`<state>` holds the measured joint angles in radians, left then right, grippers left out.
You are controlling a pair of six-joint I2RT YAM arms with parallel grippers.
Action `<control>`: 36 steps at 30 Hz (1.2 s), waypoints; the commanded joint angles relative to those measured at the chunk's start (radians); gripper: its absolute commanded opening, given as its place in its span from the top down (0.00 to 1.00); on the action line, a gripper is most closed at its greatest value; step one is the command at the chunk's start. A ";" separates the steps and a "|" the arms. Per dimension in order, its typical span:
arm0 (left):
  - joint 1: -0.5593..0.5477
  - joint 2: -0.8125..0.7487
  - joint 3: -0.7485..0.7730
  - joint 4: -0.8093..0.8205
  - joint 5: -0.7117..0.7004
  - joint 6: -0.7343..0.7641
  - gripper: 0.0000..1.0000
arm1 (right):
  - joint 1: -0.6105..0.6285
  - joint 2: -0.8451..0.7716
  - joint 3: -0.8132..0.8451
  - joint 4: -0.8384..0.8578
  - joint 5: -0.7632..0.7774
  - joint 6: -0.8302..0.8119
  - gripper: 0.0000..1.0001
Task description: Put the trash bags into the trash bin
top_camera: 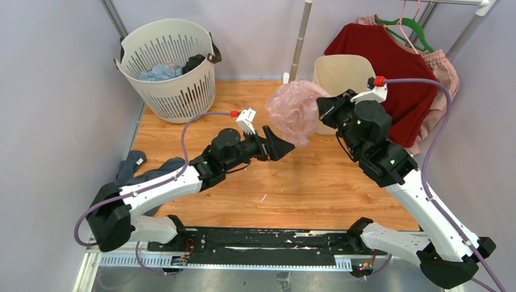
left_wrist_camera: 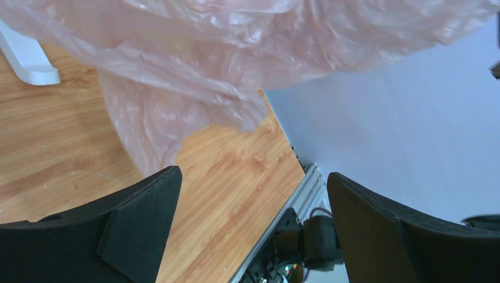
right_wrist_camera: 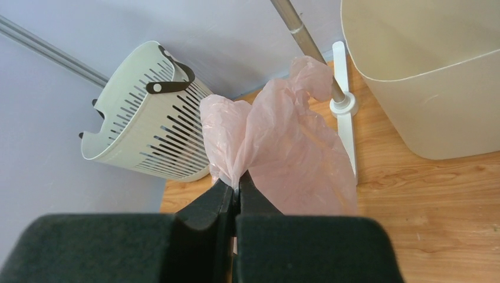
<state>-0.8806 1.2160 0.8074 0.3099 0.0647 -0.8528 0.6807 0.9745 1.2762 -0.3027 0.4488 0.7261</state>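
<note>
**Over the worktop, a pink bag hangs from the right arm**

Over the wooden worktop (top_camera: 304, 182), the right fingers (right_wrist_camera: 236, 197) are pressed tight together on a gathered fold of the thin pink bag (right_wrist_camera: 283, 159). The bag is bunched and crinkled. It hangs clear of the wood, with most of it billowing out beyond the fingertips. From above, it sits just to the left of the cream bin (top_camera: 344, 67), and its edge overlaps the bin's near wall. None of it is inside the bin, which stands upright on the worktop at the back, beside the foot of a clothes-rack pole (right_wrist_camera: 303, 35).

The left fingers (top_camera: 281, 146) are spread wide with nothing between them. They point sideways toward the bag, whose lowest fold hangs close in front of their tips. I cannot tell whether it touches them.

A slotted white laundry basket (top_camera: 170, 67) with clothes in it stands in the far left corner. A red shirt (top_camera: 389, 67) hangs on the rack behind the right arm. A blue-grey cloth (top_camera: 146, 167) lies at the worktop's left edge, partly under the left arm.
</note>
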 commanded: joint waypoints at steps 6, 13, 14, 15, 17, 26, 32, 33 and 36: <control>-0.031 0.142 0.119 0.074 -0.173 -0.057 0.00 | 0.012 -0.065 -0.031 0.047 0.002 0.030 1.00; -0.032 0.225 0.200 0.074 -0.212 -0.078 0.00 | 0.011 -0.096 -0.072 0.054 -0.018 0.041 1.00; -0.032 0.240 0.216 0.074 -0.211 -0.082 0.00 | 0.011 -0.099 -0.077 0.055 -0.024 0.044 1.00; -0.032 0.256 0.231 0.074 -0.204 -0.084 0.00 | 0.011 -0.105 -0.082 0.056 -0.027 0.047 1.00; -0.032 0.290 0.250 0.074 -0.188 -0.095 0.00 | 0.012 -0.111 -0.094 0.058 -0.030 0.051 1.00; -0.058 0.355 0.269 0.074 -0.147 -0.100 0.05 | 0.010 -0.140 -0.096 0.050 0.009 0.043 1.00; -0.069 0.358 0.242 0.075 -0.170 -0.100 0.23 | 0.012 -0.135 -0.089 0.071 -0.004 0.048 1.00; -0.069 0.360 0.246 0.075 -0.172 -0.095 0.30 | 0.012 -0.133 -0.091 0.073 -0.008 0.053 1.00; -0.069 0.365 0.264 0.074 -0.175 -0.076 0.50 | 0.012 -0.136 -0.101 0.073 -0.018 0.057 1.00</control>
<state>-0.9447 1.5738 1.0546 0.3649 -0.0887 -0.9516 0.6807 0.8455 1.1816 -0.2592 0.4290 0.7673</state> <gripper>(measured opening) 0.631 0.010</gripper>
